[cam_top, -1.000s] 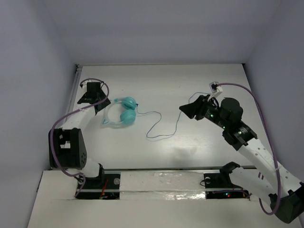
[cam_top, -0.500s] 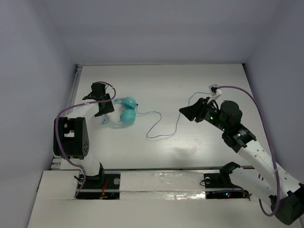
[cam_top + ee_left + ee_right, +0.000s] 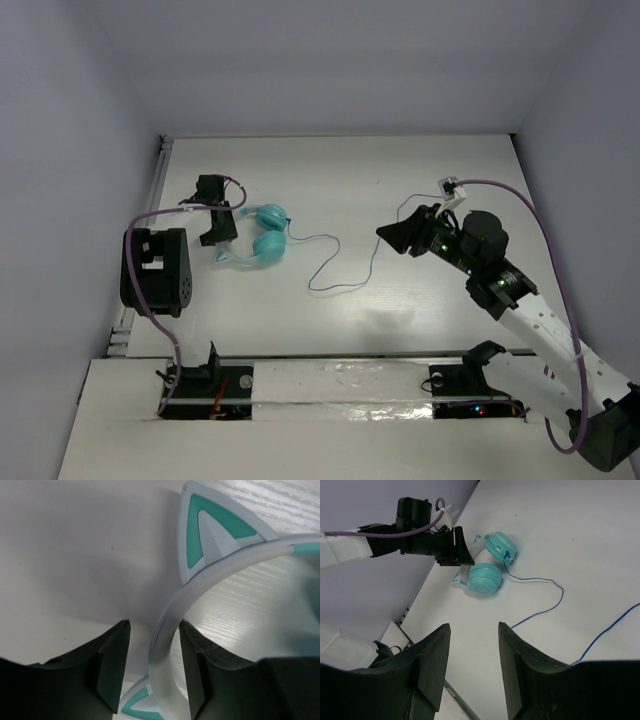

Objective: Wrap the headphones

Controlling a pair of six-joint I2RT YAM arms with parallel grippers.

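The headphones lie on the white table at the left, with two teal ear cups (image 3: 269, 232) and a pale headband (image 3: 172, 605) that carries teal cat ears (image 3: 210, 525). Their thin dark cord (image 3: 335, 262) loops to the right across the table. My left gripper (image 3: 221, 229) is open and low over the table. Its fingers straddle the headband in the left wrist view (image 3: 154, 627), with a gap on each side. My right gripper (image 3: 392, 233) is open and empty. It hangs above the table to the right of the cord. The right wrist view shows the ear cups (image 3: 485, 577) and the cord (image 3: 542, 611) far ahead.
The table's left edge has a rail (image 3: 152, 200) close behind my left arm. Purple cables (image 3: 535, 215) trail from both arms. A strip with the arm bases (image 3: 340, 385) runs along the near edge. Grey walls enclose the table.
My left gripper has moved down onto the headband, and the left arm has swung in behind it. The right arm has hardly moved. The headphones lie where they were.
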